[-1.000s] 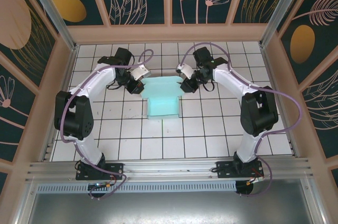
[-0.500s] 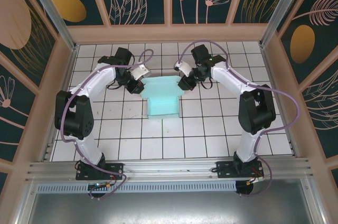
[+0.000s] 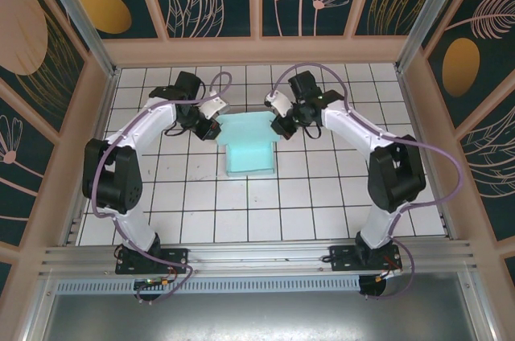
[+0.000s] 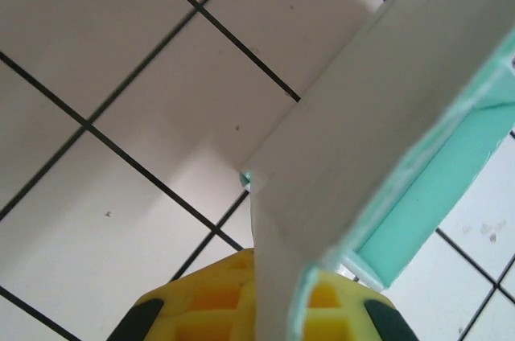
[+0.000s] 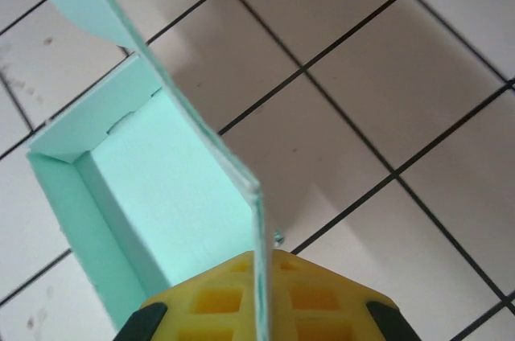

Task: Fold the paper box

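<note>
Mint paper box (image 3: 248, 148) lies long way twelve to six; my left claw (image 3: 212, 126) pinches its nine o'clock side, my right claw (image 3: 278, 125) its three o'clock side.

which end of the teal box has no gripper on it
The near end of the paper box, toward the arm bases. Its far side flaps are pinched by the left gripper and the right gripper.
</note>
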`<state>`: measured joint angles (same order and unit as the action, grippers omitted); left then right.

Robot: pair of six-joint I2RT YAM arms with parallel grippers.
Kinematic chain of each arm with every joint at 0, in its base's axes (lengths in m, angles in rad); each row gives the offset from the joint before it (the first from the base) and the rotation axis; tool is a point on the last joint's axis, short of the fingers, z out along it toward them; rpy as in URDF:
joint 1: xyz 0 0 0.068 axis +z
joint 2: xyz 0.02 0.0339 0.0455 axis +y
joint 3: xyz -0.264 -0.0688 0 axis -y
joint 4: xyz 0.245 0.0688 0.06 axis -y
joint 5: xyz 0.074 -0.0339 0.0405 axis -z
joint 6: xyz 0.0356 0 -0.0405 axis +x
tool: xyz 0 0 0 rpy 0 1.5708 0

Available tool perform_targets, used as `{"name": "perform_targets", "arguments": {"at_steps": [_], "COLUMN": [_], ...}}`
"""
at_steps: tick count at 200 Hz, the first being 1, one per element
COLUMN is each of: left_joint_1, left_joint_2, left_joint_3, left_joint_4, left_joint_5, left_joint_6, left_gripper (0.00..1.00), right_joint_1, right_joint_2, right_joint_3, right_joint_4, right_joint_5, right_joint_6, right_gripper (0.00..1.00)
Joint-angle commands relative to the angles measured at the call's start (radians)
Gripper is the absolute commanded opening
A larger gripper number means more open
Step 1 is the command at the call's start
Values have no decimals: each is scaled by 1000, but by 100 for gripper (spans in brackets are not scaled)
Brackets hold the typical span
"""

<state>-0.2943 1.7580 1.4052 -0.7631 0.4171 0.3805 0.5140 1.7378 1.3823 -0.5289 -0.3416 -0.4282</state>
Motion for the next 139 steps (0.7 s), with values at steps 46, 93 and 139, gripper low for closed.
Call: {"name": "perform_targets", "arguments": {"at_steps": [46,93,139], "left_joint_1": [-61,-118,-172], "left_joint_2": [-136,-172,-130], "left_joint_3": [-97,-237,-260], "left_joint_4": [382,589,729], "left_joint_5": [-149,-286,-302], "left_joint_6": [-305,-411,-539], "left_gripper": [0,0,0], "right_joint_1": [125,183,204], "right_joint_2": [-108,-58,31], "right_joint_3": [-142,-161,-112], "right_joint_4": [347,461,474], "right_joint_5": [425,575,660], "right_joint_6": [413,636,775], "right_gripper": [0,0,0]}}
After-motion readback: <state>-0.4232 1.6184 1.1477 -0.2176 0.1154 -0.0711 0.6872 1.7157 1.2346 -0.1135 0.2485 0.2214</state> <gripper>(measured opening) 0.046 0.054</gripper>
